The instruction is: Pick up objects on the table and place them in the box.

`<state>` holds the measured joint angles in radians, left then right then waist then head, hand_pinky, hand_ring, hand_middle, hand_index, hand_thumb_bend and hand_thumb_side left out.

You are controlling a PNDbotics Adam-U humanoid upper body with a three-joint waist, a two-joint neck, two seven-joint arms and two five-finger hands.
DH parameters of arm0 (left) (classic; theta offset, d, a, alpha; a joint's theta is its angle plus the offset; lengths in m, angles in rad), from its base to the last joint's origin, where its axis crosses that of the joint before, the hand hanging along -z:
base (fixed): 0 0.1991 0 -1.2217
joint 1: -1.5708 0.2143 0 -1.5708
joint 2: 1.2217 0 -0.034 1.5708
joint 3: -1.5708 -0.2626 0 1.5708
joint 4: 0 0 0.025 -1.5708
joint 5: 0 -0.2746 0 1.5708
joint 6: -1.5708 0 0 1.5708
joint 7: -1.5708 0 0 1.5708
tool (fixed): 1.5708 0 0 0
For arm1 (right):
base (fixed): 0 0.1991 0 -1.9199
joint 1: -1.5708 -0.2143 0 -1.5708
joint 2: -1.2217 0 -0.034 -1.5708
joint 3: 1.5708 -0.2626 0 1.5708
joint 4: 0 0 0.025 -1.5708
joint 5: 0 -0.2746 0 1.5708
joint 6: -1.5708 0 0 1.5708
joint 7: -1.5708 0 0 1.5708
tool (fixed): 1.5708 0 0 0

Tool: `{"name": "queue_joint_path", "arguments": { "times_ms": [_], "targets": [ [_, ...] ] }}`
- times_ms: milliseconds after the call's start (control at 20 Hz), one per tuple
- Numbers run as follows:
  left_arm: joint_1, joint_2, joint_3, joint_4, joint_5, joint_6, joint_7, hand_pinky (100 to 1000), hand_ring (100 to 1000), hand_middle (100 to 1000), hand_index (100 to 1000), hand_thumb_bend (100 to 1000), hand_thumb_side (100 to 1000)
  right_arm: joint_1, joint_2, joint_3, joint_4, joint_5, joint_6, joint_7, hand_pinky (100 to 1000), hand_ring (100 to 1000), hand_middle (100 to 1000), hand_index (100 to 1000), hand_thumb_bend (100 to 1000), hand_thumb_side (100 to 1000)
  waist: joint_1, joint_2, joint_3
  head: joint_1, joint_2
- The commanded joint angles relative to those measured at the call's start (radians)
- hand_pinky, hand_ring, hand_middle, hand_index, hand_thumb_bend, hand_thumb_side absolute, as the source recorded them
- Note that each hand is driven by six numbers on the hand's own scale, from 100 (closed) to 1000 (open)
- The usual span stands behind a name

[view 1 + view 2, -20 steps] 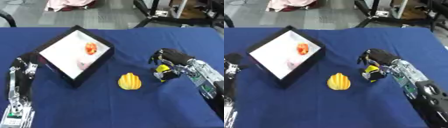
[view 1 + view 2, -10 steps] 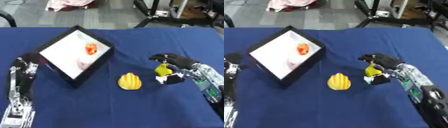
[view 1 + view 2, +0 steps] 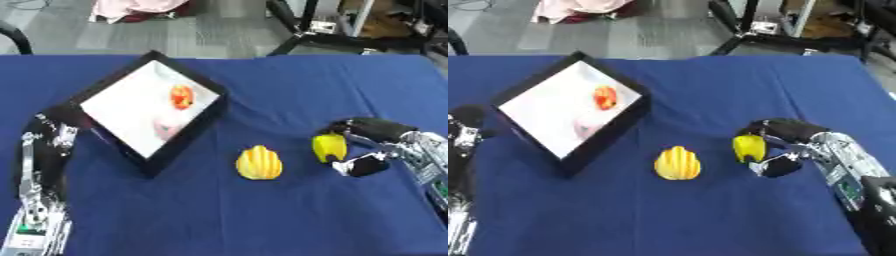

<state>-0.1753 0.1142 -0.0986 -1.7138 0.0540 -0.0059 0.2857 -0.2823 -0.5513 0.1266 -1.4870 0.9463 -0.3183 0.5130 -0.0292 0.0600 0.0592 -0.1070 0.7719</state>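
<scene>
Blue bench [image 3: 262, 220] holds box [image 3: 203, 122] at left, ridged yellow fruit [image 3: 259, 162] mid-bench with open cloth around. Right hand [image 3: 378, 137] fingers open around yellow piece [image 3: 329, 147] near right edge. Left hand fingers: cannot tell.

Matt blue cloth covered the desk [image 3: 219, 210]; the ridged yellow fruit [image 3: 259, 163] looked smooth plastic, the box [image 3: 149, 111] white-lined, black-rimmed.

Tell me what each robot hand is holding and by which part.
The right robot hand is open around a small yellow object, fingers over its top and thumb under its right side. The left robot hand rests at the box's left edge; any hold there cannot be told.
</scene>
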Motion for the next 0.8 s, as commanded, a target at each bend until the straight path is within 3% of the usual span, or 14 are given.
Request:
{"name": "queue_joint_path", "arguments": {
  "times_ms": [50, 200, 450, 750, 800],
  "targets": [
    [-0.006, 0.014, 0.008, -0.016, -0.005, 0.000, 0.004, 622, 854, 583, 683, 772, 575, -0.027, -0.032, -0.028, -0.050, 0.004, 0.028, -0.033, 868, 665, 379, 609, 100, 322, -0.004, -0.030, -0.002, 0.003, -0.002],
    [-0.003, 0.015, 0.006, -0.015, -0.004, 0.000, 0.003, 621, 854, 583, 683, 773, 574, -0.072, -0.036, -0.037, -0.111, -0.026, 0.053, -0.081, 848, 628, 293, 486, 100, 277, -0.005, -0.032, -0.001, 0.002, -0.002],
    [-0.001, 0.015, 0.000, -0.015, -0.003, 0.000, -0.002, 621, 854, 582, 683, 773, 574, -0.190, -0.042, 0.007, -0.173, -0.069, 0.055, -0.163, 848, 629, 283, 462, 100, 253, -0.005, -0.035, 0.009, -0.010, -0.002],
    [-0.009, -0.004, -0.022, -0.015, 0.004, 0.003, -0.023, 621, 854, 582, 683, 774, 575, -0.336, 0.046, 0.120, -0.089, -0.054, -0.006, -0.248, 841, 624, 290, 464, 100, 231, 0.013, -0.037, 0.062, -0.057, -0.002],
    [-0.015, -0.010, -0.026, -0.016, 0.005, 0.004, -0.027, 621, 854, 583, 683, 774, 575, -0.361, 0.071, 0.136, -0.064, -0.047, -0.012, -0.255, 838, 622, 294, 470, 100, 318, 0.017, -0.033, 0.076, -0.070, -0.002]
  ]
}}
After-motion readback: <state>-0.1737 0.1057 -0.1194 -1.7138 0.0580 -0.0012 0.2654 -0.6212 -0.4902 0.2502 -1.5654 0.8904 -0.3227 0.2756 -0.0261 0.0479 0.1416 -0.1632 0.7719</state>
